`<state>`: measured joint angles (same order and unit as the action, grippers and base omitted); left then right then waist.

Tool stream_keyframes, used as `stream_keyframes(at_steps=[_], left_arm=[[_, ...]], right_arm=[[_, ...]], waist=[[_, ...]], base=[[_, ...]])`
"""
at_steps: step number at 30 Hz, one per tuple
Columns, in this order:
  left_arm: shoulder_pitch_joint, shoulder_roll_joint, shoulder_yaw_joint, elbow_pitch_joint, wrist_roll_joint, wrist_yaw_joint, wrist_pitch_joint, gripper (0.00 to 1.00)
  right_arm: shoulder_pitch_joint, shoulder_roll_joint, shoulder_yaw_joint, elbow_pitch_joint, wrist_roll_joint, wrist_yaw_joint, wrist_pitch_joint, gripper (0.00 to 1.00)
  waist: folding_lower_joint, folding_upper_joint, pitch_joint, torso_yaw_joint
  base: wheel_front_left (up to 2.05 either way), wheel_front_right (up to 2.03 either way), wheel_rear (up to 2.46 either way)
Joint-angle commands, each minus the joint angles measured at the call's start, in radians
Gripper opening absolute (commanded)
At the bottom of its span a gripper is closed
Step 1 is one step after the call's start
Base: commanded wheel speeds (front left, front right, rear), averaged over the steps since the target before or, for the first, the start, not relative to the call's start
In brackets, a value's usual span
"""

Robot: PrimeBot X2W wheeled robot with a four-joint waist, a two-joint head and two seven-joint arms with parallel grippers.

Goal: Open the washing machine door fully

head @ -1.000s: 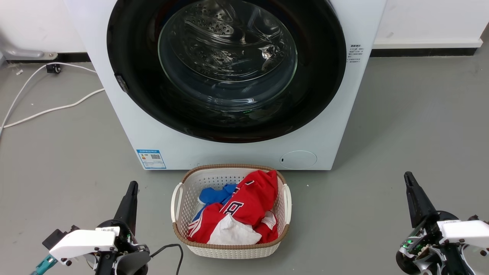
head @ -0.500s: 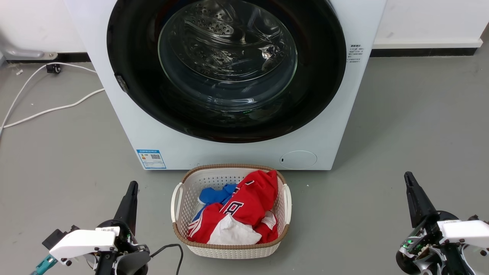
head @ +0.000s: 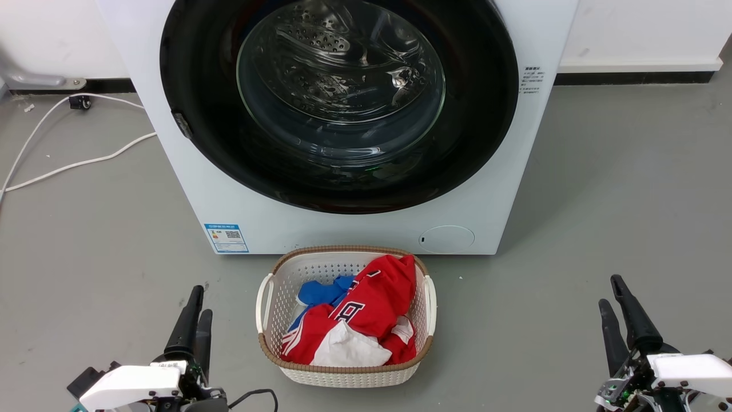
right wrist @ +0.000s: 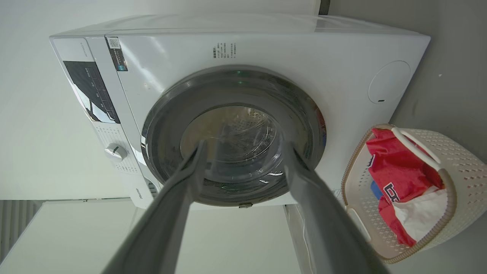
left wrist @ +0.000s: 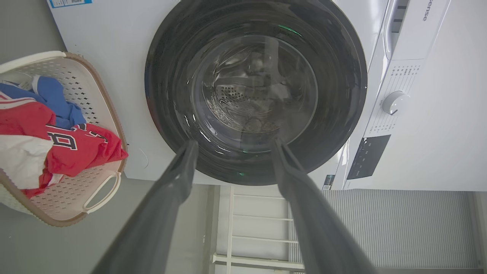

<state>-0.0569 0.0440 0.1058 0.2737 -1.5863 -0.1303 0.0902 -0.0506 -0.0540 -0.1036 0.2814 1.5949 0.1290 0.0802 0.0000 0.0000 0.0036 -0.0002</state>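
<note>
A white laundry basket (head: 343, 375) sits on the grey floor (head: 606, 189), holding a red jersey (head: 377, 297), a blue cloth (head: 319, 290) and a white cloth (head: 349, 350); a white cable (head: 74, 165) lies well apart

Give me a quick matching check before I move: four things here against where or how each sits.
Things:
1. washing machine door
2. laundry basket
3. blue label sticker
4. white cable

States:
A. low on the left of the washing machine front
B. shut, flush with the front
C. lying on the floor to the left of the machine
D. on the floor in front of the machine, holding red, blue and white clothes

Pairs: 1-B, 2-D, 3-A, 4-C
</note>
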Motion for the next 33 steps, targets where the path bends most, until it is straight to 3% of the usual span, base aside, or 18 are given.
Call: stream_keyframes(at_steps=[1,7,18,19,33], left_arm=[[-0.010,0.003,0.005,-0.029,0.029,0.000,-0.016,1.00],[-0.010,0.003,0.009,-0.064,0.140,0.007,-0.045,1.00],[-0.002,0.004,-0.039,-0.145,0.426,0.066,-0.089,1.00],[0.000,0.004,-0.051,-0.155,0.481,0.080,-0.097,1.00],[0.011,0.054,-0.141,-0.188,0.748,0.185,-0.146,1.00]], right_arm=[[-0.008,-0.002,-0.005,-0.029,-0.037,0.001,-0.014,1.00],[0.000,-0.002,-0.013,-0.066,-0.152,0.001,-0.042,1.00],[0.014,-0.001,0.000,-0.156,-0.433,0.001,-0.085,1.00],[0.017,-0.001,0.001,-0.171,-0.486,0.001,-0.093,1.00],[0.043,0.000,0.033,-0.247,-0.820,0.001,-0.141,1.00]], waist=[[0.0000,0.0000,0.001,0.000],[0.0000,0.0000,0.004,0.000],[0.0000,0.0000,0.011,0.001],[0.0000,0.0000,0.012,0.001],[0.0000,0.0000,0.016,0.004]], base=[[0.00,0.00,0.00],[0.00,0.00,0.00],[0.00,0.00,0.00],[0.00,0.00,0.00],[0.00,0.00,0.00]])
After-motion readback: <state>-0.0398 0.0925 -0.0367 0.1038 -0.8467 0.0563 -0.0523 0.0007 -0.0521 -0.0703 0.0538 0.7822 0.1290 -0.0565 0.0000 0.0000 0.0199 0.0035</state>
